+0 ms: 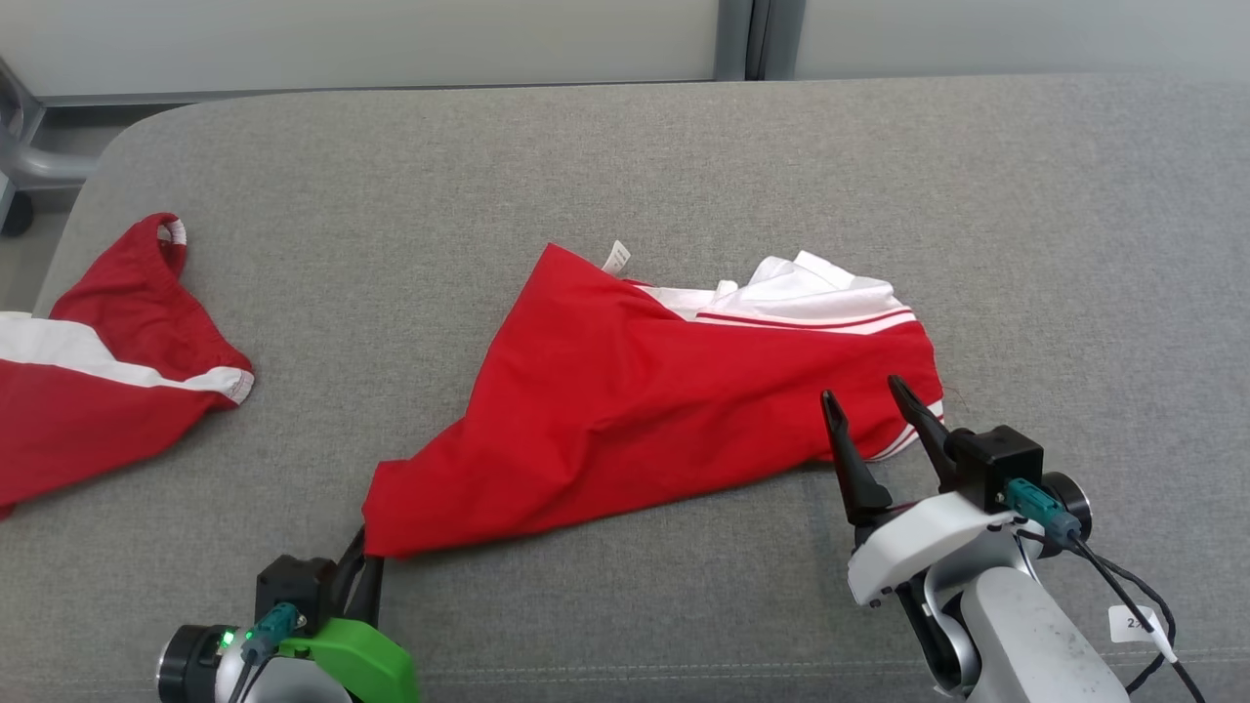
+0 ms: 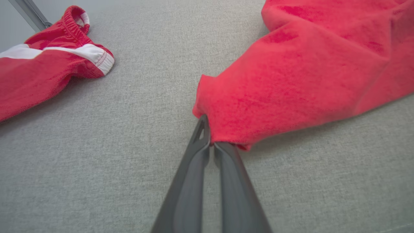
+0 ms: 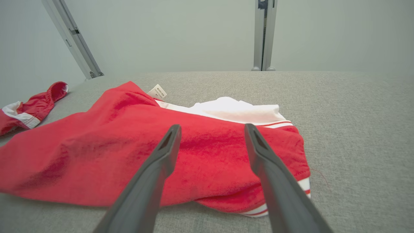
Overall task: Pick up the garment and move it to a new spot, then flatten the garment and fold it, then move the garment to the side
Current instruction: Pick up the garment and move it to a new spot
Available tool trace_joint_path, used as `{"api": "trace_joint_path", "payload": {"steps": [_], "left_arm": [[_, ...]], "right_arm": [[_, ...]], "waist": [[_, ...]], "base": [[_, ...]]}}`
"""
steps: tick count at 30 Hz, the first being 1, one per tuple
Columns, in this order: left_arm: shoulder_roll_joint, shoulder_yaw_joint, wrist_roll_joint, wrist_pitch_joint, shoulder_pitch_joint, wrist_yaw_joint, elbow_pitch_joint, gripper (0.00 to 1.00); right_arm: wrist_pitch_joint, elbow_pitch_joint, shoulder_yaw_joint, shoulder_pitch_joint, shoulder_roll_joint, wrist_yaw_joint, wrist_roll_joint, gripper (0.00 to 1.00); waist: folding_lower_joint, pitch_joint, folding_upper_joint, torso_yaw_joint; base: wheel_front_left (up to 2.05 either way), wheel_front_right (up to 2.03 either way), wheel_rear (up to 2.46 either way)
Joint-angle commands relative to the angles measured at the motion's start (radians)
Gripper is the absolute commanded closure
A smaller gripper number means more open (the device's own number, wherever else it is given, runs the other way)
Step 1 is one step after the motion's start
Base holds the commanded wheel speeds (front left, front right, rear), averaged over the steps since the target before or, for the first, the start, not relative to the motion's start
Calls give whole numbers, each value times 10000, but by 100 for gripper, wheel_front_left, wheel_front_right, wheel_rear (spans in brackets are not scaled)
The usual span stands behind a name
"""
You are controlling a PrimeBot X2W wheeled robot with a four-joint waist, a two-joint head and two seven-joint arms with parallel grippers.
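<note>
Garment (image 1: 645,410), red and white, lies crumpled on the grey cushion (image 1: 684,156). I find the left gripper (image 2: 209,142) clenched on its near corner, the right gripper (image 1: 862,391) released beside its striped hem.

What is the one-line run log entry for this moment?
left gripper: shut on garment corner | right gripper: open, near garment's striped hem | garment: rumpled, on grey surface

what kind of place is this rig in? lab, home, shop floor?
Probably a lab or test cell: a grey fabric-covered worktable, plain pale wall panels with a metal post behind it, and a red-and-white garment mid-table with a second garment at its left edge.
</note>
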Motion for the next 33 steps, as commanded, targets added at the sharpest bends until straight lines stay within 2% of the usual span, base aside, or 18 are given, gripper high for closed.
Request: {"api": "trace_joint_path", "payload": {"steps": [1,3,4,5,6,11,18,25,33], "left_arm": [[-48,-30,-56,41,146,-44,-22,100],[-133,-67,-123,39,183,-79,74,97],[-137,-88,-138,26,196,-113,187,71],[-197,-62,-213,-27,183,-164,279,32],[-215,-44,-226,-74,166,-182,408,0],[-285,199,-317,-283,48,-160,687,0],[-214,774,-217,-417,273,246,448,0],[-242,1668,237,-425,775,617,-874,0],[-633,2431,997,-419,1340,424,-2240,0]], "right_arm": [[-25,35,1,23,-18,1,57,0],[-25,56,17,-1,-15,1,50,0],[-25,70,30,-29,-17,1,62,0],[-25,86,40,-54,-37,1,80,0],[-25,91,47,-71,-50,1,94,0],[-25,89,-16,5,-102,1,80,0],[-25,87,-152,112,-127,1,34,0],[-25,123,-367,163,-295,1,118,0],[-25,223,-615,128,-438,1,85,0]], "waist": [[0,-12,0,19],[0,-24,0,31],[0,-27,0,25],[0,-30,0,20],[0,-34,0,10],[0,-84,0,-1],[0,-226,0,78],[0,-400,0,186],[0,-542,0,214]], "base": [[0,0,0],[0,0,0],[0,0,0],[0,0,0],[0,0,0],[0,0,0],[0,0,0],[0,0,0],[0,0,0]]}}
